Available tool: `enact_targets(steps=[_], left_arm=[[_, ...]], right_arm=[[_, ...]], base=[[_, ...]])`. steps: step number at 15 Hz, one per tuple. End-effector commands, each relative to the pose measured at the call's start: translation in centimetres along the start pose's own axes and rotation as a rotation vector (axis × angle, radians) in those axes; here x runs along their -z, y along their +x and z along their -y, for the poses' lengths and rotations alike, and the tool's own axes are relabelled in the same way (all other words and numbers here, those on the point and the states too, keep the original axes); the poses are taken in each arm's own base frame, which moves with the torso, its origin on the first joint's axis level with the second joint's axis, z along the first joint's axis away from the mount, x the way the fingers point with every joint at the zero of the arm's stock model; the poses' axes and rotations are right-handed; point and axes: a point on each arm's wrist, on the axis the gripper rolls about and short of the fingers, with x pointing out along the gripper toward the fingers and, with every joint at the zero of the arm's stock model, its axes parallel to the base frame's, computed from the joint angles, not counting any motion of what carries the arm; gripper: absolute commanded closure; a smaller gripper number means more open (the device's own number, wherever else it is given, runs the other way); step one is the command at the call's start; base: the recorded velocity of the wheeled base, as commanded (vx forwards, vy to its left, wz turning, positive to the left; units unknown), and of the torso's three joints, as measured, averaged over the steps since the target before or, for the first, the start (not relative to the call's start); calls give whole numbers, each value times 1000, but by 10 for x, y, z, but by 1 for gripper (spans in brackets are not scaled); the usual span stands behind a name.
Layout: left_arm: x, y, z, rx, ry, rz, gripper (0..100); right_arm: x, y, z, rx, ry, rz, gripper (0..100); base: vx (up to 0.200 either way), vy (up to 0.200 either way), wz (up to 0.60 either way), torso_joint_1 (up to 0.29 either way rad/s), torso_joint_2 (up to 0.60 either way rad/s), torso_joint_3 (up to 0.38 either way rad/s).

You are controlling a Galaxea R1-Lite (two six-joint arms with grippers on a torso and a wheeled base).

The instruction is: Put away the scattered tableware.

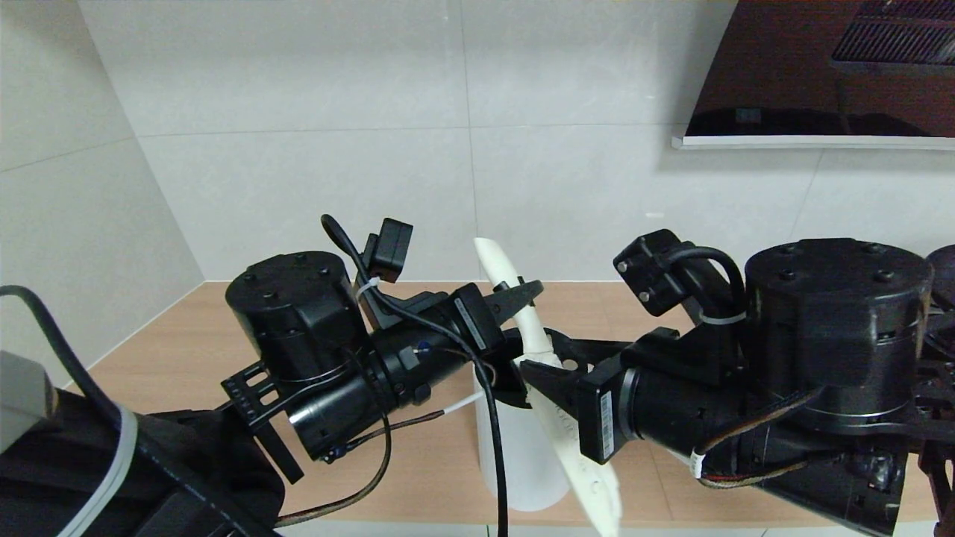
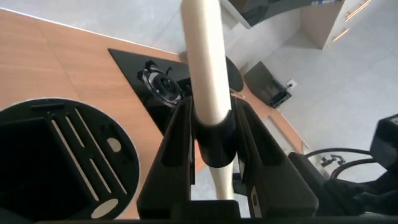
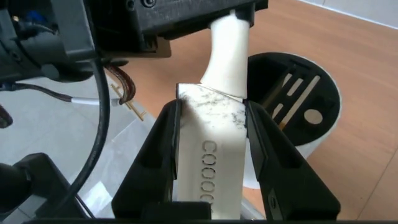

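Observation:
A white knife hangs tilted above a white utensil holder [image 1: 522, 462] on the wooden counter. My left gripper [image 1: 522, 298] is shut on its round handle [image 2: 202, 62]. My right gripper [image 1: 545, 369] is opening around the flat blade [image 3: 214, 155], just below the left one. In the left wrist view the left gripper [image 2: 214, 134] clamps the handle over the holder's black divided inside [image 2: 25, 143]. In the right wrist view the right gripper [image 3: 211, 146] opens around the blade, with the holder [image 3: 311, 146] behind it.
The wooden counter [image 1: 186, 343] ends at tiled walls behind and on the left. A black gas cooktop [image 2: 155, 81] sits on the counter beside the holder. A dark range hood [image 1: 813, 74] hangs at the upper right.

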Motion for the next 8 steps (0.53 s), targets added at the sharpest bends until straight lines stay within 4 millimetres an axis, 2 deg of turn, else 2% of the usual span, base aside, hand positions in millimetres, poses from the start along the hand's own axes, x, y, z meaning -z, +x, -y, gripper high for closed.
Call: enact_targets(steps=[1, 4, 8], left_arm=[[-5, -2, 5, 14, 6, 14, 100], [-18, -7, 17, 13, 10, 38, 100], [-69, -21, 55, -137, 114, 209, 100]], right_arm=[[0, -1, 0, 2, -1, -4, 0], [-4, -6, 0, 0, 3, 13, 0], [-39, -49, 27, 66, 33, 167, 0]], base=[[0, 0, 0, 0, 0, 0], [0, 0, 0, 0, 0, 0], [0, 0, 0, 0, 0, 0]])
